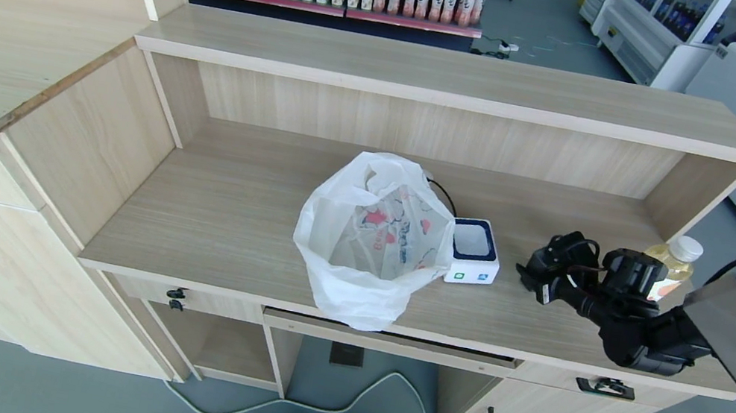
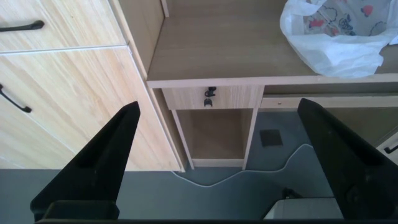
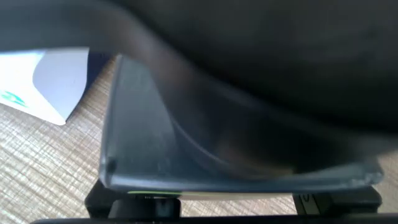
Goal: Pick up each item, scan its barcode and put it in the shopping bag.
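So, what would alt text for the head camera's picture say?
A white shopping bag stands open in the middle of a wooden checkout desk, with a small white scanner beside it on the right. Farther right, the robot's right gripper hangs over the desk in front of a white-capped bottle of yellowish liquid.

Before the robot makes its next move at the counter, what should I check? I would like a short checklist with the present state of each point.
1. The shopping bag stands on the counter with its mouth open: ok.
2. The scanner sits right beside the bag, top window uncovered: ok.
3. The bottle stands upright on the counter, partly hidden behind the right gripper: ok.
4. The right gripper, just beside the scanner, already holds an item: cannot tell.
5. The left gripper is open and empty, low before the counter front: ok.
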Controlling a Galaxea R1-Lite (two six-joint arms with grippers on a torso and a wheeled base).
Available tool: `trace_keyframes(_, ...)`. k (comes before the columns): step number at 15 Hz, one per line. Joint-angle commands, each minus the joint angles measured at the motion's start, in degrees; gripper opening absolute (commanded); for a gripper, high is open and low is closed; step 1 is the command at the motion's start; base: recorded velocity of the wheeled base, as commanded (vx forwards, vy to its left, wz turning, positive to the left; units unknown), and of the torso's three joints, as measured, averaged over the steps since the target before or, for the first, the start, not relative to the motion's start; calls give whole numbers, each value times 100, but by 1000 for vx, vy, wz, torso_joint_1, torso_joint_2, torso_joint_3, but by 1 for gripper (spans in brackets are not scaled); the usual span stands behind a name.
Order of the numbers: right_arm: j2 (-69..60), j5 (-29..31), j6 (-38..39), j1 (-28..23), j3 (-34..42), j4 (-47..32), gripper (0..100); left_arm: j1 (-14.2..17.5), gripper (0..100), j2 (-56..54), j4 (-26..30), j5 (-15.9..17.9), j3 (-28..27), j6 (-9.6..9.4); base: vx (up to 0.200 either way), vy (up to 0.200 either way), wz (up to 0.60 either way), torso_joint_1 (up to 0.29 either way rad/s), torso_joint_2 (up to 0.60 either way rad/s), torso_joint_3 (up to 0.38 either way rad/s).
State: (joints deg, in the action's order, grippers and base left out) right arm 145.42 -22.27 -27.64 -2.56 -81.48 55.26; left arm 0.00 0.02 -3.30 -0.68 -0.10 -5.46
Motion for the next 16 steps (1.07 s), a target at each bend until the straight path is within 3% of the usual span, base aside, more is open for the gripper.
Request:
trace_keyframes(1,-5,4,-5,-8,1,11,0,0,100,-2,-4,-2,1,1,0,0,0,0,0,0)
trace_keyframes(7,-726,-5,171,-104,282,90,0,0,100,-2,-4,-2,1,1,0,0,0,0,0,0)
trace_keyframes(10,-2229,-330,1085,-104,1609,670,0,0,100,-2,-4,-2,1,1,0,0,0,0,0,0)
trace_keyframes(11,-2334,-374,1129,-104,1706,705,0,0,100,-2,-4,-2,1,1,0,0,0,0,0,0)
trace_keyframes(12,-3617,-1095,1647,-104,2971,1110,0,0,100,-2,-4,-2,1,1,0,0,0,0,0,0)
trace_keyframes(13,-3916,-1332,1762,-104,3270,1224,0,0,100,-2,-4,-2,1,1,0,0,0,0,0,0)
trace_keyframes(14,-4646,-2229,2060,-104,3903,1830,0,0,100,-2,-4,-2,1,1,0,0,0,0,0,0)
trace_keyframes(16,-5402,-3090,2561,-104,4123,2287,0,0,100,-2,-4,-2,1,1,0,0,0,0,0,0)
